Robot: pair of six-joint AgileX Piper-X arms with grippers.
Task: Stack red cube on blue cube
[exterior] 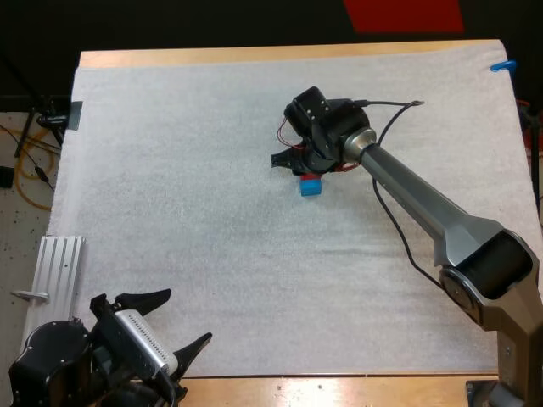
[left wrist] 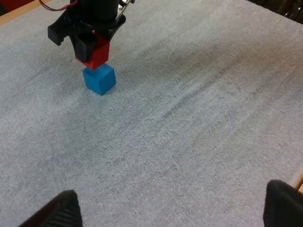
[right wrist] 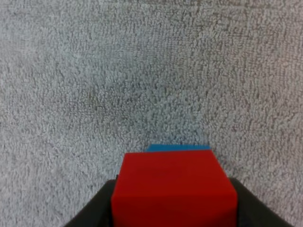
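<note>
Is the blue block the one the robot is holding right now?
No, the right gripper is shut on the red cube, while the blue cube sits on the mat just beneath it.

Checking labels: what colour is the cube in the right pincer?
Red cube, best in right wrist view.

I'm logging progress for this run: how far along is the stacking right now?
Done: the red cube is picked up and brought over the blue cube. In hand: the right gripper holds it clamped, on or just above the blue one. Remaining: release and withdraw. The left gripper sits open at the near edge of the mat.
</note>
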